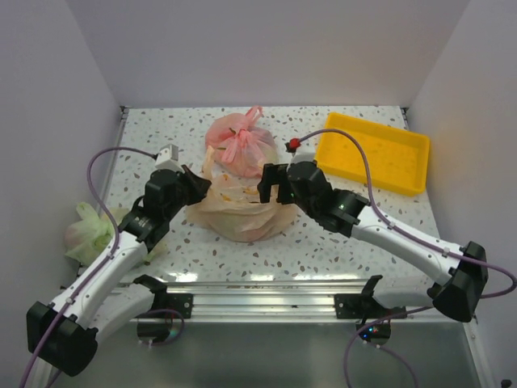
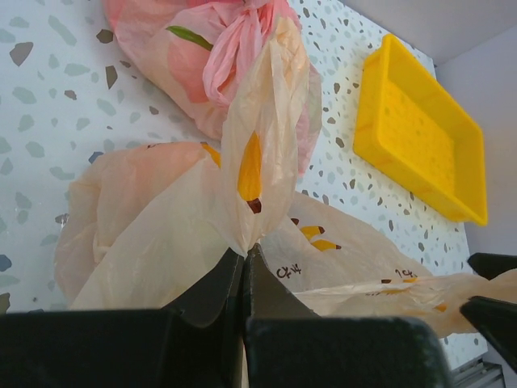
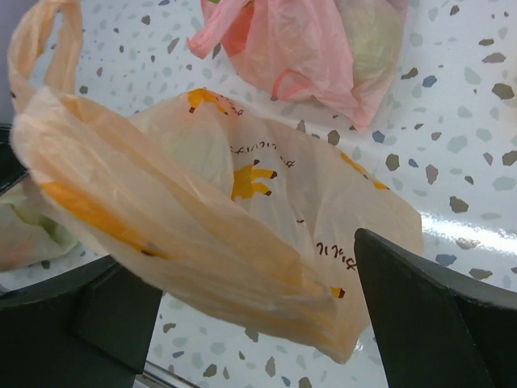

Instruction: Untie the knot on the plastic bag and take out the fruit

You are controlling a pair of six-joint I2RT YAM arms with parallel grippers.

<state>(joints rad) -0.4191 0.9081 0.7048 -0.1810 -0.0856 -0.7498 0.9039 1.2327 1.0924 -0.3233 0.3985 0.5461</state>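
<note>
Counted from above: three bags, one tray, two claws. Farthest left, a pale green bag (image 1: 87,230) slumped at the left edge of the desk (image 1: 202,250), against the wall and beside the left arm. Next, the left claw (image 1: 200,191), pressed together and clamped on a peak of film of the plastic bag (image 1: 242,208). That bag sits mid-desk, biggest of the three, touching the smaller pink bag (image 1: 240,141) just behind it. Then the right claw (image 1: 275,184), spread wide at the bag's right side, with a loose fold of film drooping between the fingers and pinched by neither. Far right, a yellow tray (image 1: 376,153) near the back right corner, apart from the bags. Bare speckled desk from the plastic bag forward to the near rail, and more at the back left. Pinch plain only from the left wrist. From the right wrist alone, a free loop handle (image 3: 44,48); from both wrists, orange-and-black print (image 3: 250,179). Fruit not to be made out through the film.
</note>
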